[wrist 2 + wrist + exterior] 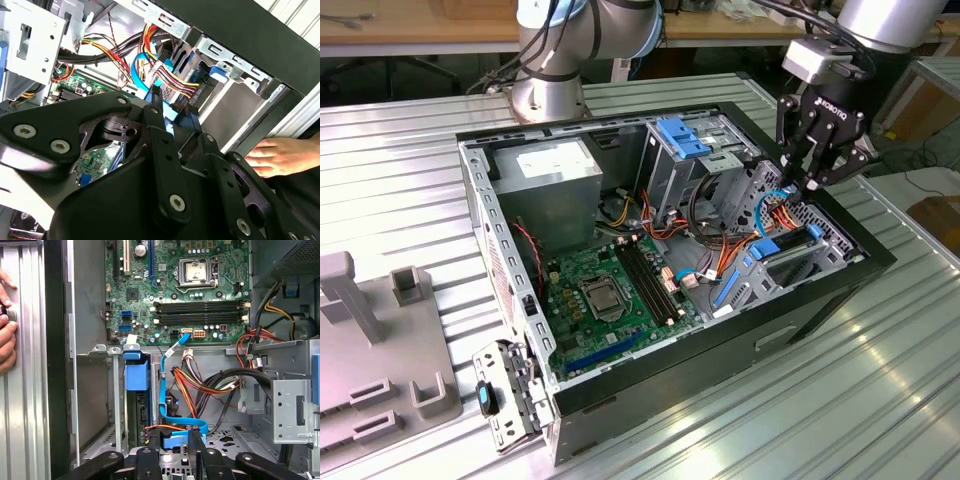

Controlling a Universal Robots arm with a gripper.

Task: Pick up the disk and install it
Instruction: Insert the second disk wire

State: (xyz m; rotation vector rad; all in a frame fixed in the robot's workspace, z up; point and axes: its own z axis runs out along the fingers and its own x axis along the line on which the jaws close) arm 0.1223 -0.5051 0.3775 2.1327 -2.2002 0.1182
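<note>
Farthest from the pincer [812, 185], at the exterior view's left: grey moulded fixture blocks [380, 340] on the ribbed metal surface [400, 150]. Nearer, an open black computer case [740, 345] lying on its side. Inside, well apart from the pincer, the grey power-supply box [558, 175] and the green motherboard [610, 290] with its processor socket. Closer again, a ribbed light-blue latch plate [682, 138] atop the metal drive cage.

Pincer low over the case's corner at the exterior view's right, among bundled orange, yellow and black wires [200, 382]. Part open, around the flat end of the blue data cable [175, 440]; the blue end between the two parted black fingertips [150, 460], not yet squeezed, in both wrist views.

The disk [136, 377] just beside the pincer, apart from it, standing on edge in the drive bay against the case's outer wall, bright blue carrier tab uppermost; likewise just below the pincer in the exterior view.

Beyond that wall, on the far side of the disk from the pincer, a person's hand [280, 155] resting at the case's edge.
</note>
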